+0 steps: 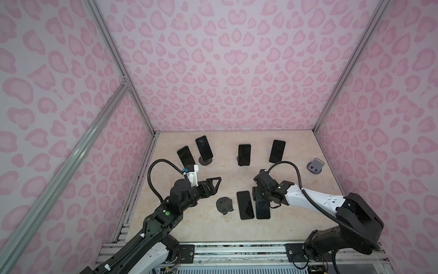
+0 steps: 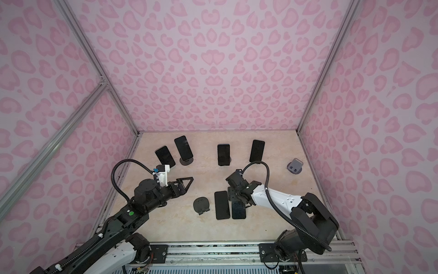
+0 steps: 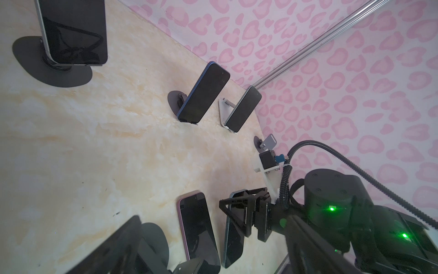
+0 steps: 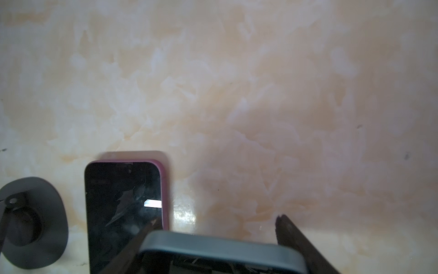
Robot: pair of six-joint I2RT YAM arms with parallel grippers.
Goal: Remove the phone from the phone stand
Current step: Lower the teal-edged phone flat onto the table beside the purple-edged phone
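Now I see the right gripper (image 4: 216, 220) pinching the phone (image 4: 220, 246) by its edges, the left gripper (image 1: 216, 181) spread above the table (image 1: 189, 225).

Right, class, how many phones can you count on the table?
6. Four lean on stands across the back: far-left phone, next phone, middle phone, right phone. Two are down near the front: pink-edged phone and grey-blue phone. None seems hidden.
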